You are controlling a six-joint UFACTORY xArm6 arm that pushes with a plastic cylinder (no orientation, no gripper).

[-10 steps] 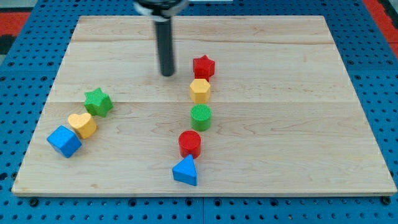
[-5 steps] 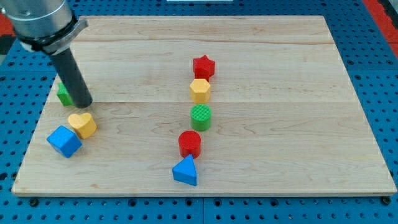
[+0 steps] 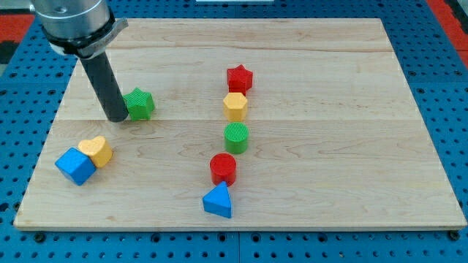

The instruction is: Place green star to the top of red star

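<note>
The green star (image 3: 139, 104) lies on the wooden board's left half, above the yellow heart. My tip (image 3: 117, 117) rests on the board right against the star's left side. The red star (image 3: 239, 77) sits at the top of a column of blocks near the board's middle, well to the right of the green star.
Below the red star stand a yellow hexagon (image 3: 235, 106), a green cylinder (image 3: 236, 137), a red cylinder (image 3: 223, 168) and a blue triangle (image 3: 218, 200). At lower left a yellow heart (image 3: 97, 150) touches a blue cube (image 3: 75, 166). The board's left edge (image 3: 51, 131) is near.
My tip swung from the board's top middle to the left, then came right, pushing the green star rightwards and slightly up. The yellow heart shifted a little.
</note>
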